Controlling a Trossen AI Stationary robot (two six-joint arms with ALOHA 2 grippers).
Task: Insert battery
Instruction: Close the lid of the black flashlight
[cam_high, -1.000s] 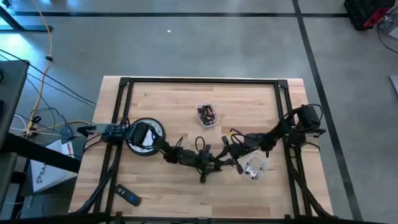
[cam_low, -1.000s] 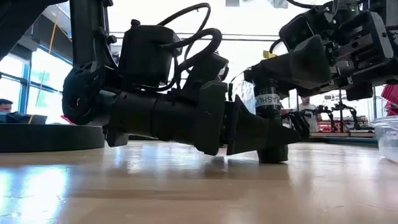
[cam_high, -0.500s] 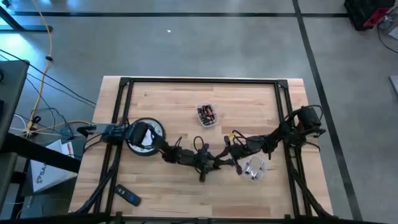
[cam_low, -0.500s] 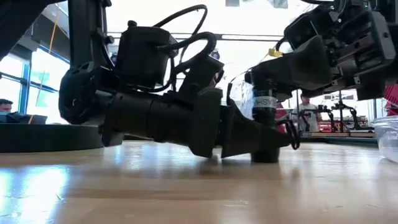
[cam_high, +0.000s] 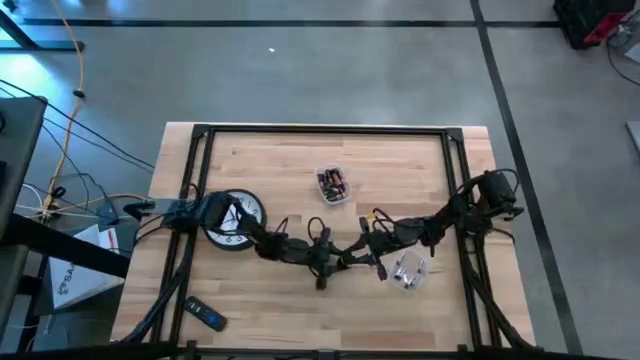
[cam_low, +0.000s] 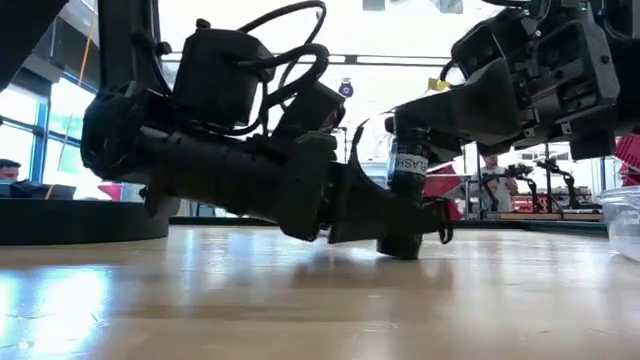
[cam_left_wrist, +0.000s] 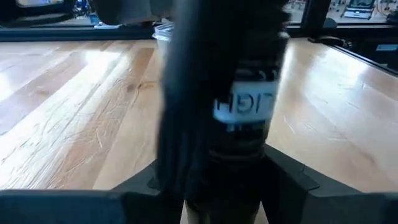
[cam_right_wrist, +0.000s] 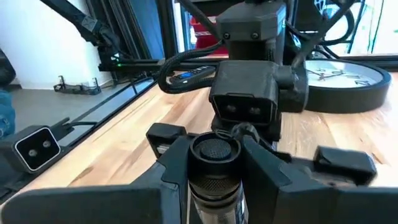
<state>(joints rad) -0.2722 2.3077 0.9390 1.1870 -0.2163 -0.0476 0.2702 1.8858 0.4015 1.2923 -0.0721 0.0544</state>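
A dark flashlight (cam_low: 405, 190) with a white label stands nearly upright at the table's middle, between both arms. My left gripper (cam_low: 415, 218) comes in low from the table's left and is shut on its lower body. My right gripper (cam_low: 410, 118) comes from the right and is shut on its upper end. Batteries lie in a small clear tub (cam_high: 332, 184) farther back on the table, and no gripper touches them. My left gripper pinches the flashlight's body below the white label (cam_left_wrist: 239, 155) between its two fingers. The fingers lie about level, coming from the table's left, across the flashlight. The flashlight's lower end (cam_low: 400, 246) is at the tabletop; whether it rests there I cannot tell. My right gripper holds the flashlight's upper end, just below the round textured cap (cam_right_wrist: 214, 150), with one finger on each side (cam_right_wrist: 177, 163). The fingers come from the table's right, slanting slightly down, and lie across the flashlight.
A round wall clock (cam_high: 232, 217) lies flat at the table's left beside the left arm. A clear plastic container (cam_high: 408, 270) sits to the right of the grippers. A dark remote (cam_high: 205, 315) lies at the near left corner. People show in the room beyond.
Both grippers have moved a little toward the table's left edge, keeping hold of the flashlight. The flashlight has gone with them along the tabletop and now leans slightly, having stood straighter before.
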